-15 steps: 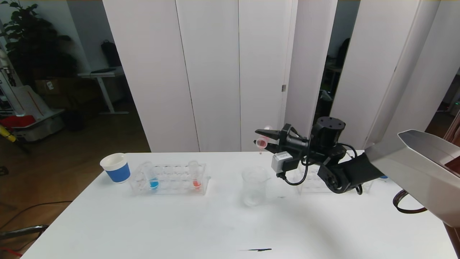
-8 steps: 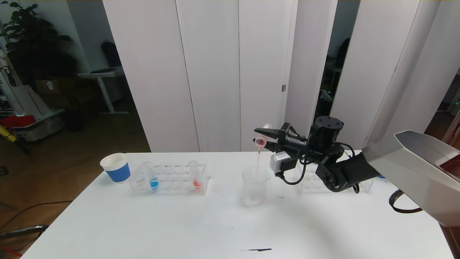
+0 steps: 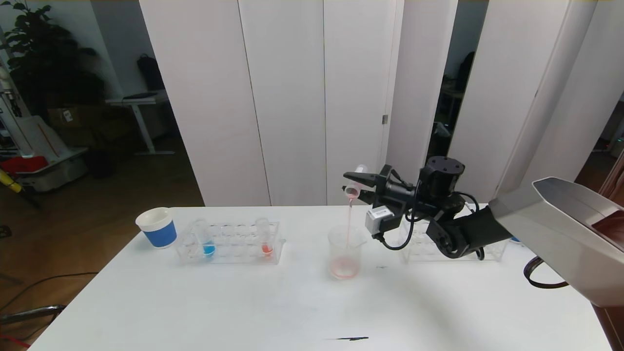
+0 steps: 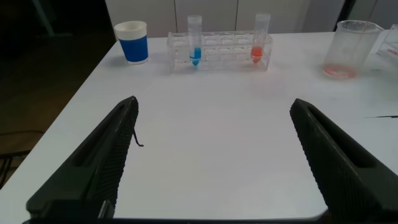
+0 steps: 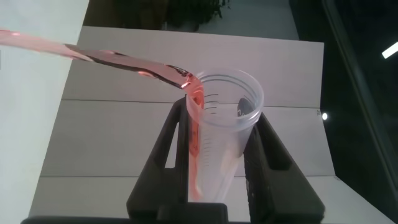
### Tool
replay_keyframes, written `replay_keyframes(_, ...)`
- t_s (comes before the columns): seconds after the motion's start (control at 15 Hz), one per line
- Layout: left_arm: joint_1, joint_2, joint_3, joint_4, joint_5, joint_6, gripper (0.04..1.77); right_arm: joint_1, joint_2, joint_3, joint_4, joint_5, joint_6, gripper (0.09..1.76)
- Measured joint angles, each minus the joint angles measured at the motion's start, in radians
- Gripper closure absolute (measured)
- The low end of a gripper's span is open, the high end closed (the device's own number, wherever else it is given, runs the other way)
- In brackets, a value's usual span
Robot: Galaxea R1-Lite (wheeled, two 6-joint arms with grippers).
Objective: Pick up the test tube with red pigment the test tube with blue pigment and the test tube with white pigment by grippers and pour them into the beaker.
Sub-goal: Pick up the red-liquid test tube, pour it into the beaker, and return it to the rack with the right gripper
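Observation:
My right gripper (image 3: 358,186) is shut on a clear test tube with red pigment (image 3: 356,183), tipped over the beaker (image 3: 345,252). A thin red stream (image 3: 349,222) falls from its mouth into the beaker, which holds a little red liquid at its bottom. The right wrist view shows the tube (image 5: 219,137) between the fingers with red running out. The tube with blue pigment (image 3: 206,240) and another red tube (image 3: 265,238) stand in the left rack (image 3: 229,243). My left gripper (image 4: 211,155) is open, low over the table's near side. The white-pigment tube is not visible.
A blue-and-white paper cup (image 3: 158,227) stands left of the left rack. A second clear rack (image 3: 453,243) sits behind my right arm. A small dark mark (image 3: 348,338) lies near the table's front edge.
The tube has tipped further and red liquid now pours in a steady stream; red has collected in the beaker's bottom. The right arm shifted slightly left.

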Motion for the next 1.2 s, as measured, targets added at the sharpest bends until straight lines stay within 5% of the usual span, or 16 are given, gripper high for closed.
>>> replay_keyframes(1.2, 0.0, 0.0, 0.0, 0.0, 0.0, 0.0, 0.07, -0.002, 0.021, -0.062, -0.001, 0.104, -0.066, 1.27)
